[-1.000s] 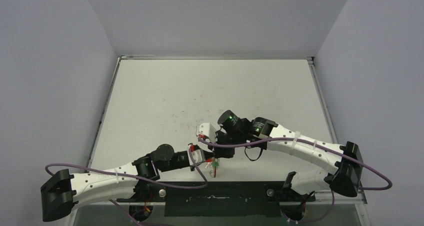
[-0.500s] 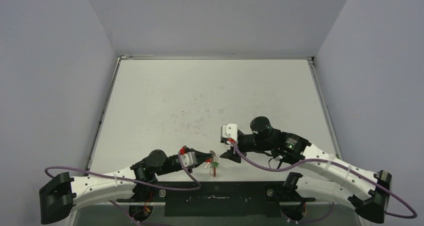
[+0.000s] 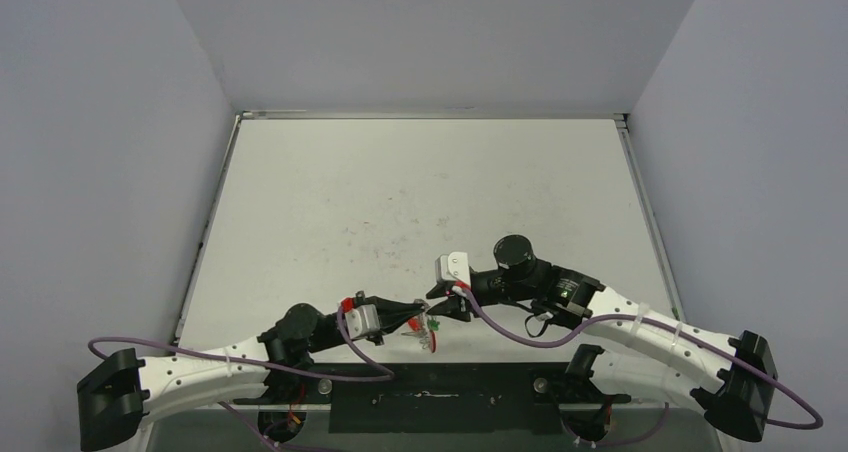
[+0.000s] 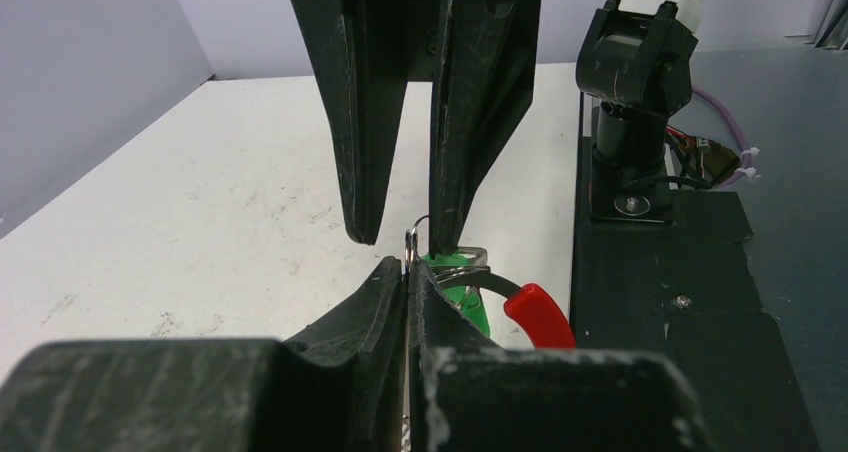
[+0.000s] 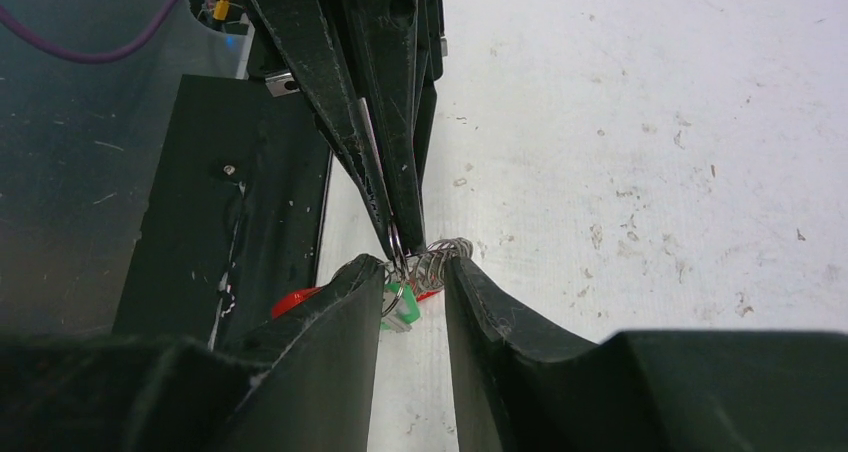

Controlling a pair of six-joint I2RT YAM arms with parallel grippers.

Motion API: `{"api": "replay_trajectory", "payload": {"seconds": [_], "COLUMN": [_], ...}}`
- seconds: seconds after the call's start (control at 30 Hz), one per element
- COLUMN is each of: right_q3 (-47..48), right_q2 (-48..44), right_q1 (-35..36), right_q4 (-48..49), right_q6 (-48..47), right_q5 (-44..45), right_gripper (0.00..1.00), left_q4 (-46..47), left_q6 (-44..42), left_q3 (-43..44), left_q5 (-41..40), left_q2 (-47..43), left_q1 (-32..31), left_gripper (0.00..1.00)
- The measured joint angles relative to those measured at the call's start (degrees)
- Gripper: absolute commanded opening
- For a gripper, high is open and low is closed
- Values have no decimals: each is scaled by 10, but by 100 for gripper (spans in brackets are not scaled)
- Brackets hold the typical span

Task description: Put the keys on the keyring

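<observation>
My left gripper is shut on a thin silvery wire loop of the keyring. The bundle hangs from it just above the table's near edge. A green key and the ring's red sleeve hang behind its tips. In the top view the bundle sits between both grippers. My right gripper meets the left tip to tip, jaws apart. The ring's coiled metal lies between its fingertips, with a green key at the left finger. The left gripper's fingers come down from above.
A black base plate runs along the near table edge, right beside the bundle. The right arm's black base post stands on it. Purple cables loop off both arms. Grey walls enclose the white table.
The right arm let go, pulled back to the right, then came in again to the left gripper's tips with its jaws apart. The left arm shifted slightly, still holding the bundle.
</observation>
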State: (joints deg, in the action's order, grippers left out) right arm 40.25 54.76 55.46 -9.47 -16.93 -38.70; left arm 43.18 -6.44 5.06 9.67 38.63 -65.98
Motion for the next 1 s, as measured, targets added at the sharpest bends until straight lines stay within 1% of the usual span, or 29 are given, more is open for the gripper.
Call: {"api": "replay_trajectory", "payload": {"seconds": [0.03,0.07,0.17,0.23,0.4,0.43,0.5,0.53,0.67,0.8,1.0], "right_q3": [0,0,0,0,0,0,0,1,26,86,174], "right_q2": [5,10,18,19,19,19,19,19,31,73,148], "right_q1": [0,0,0,0,0,0,0,0,0,2,17], "right_q4": [4,7,15,18,19,19,16,12,-57,-140,-235], "right_q6": [1,3,6,9,7,6,6,5,-3,-4,-2], "right_q5": [-3,-5,-9,-13,-17,-17,-17,-17,-2,34,83], "right_gripper": [30,27,10,1,0,0,0,0,0,0,0], "left_q4": [0,0,-1,-1,-5,-7,-14,-18,-58,-121,-179], "left_q6": [0,0,0,0,1,2,2,1,-4,-6,-11], "left_q3": [0,0,0,-1,-1,-1,-1,-1,3,25,51], "left_q5": [0,0,0,-2,-2,-2,-2,-3,-12,-34,-58], "left_q2": [-2,-3,-6,-9,-17,-18,-23,-26,-50,-64,-58], "left_q1": [0,0,0,0,0,0,0,0,0,0,0], "left_gripper": [0,0,0,0,0,3,19,24,33,38,39]}}
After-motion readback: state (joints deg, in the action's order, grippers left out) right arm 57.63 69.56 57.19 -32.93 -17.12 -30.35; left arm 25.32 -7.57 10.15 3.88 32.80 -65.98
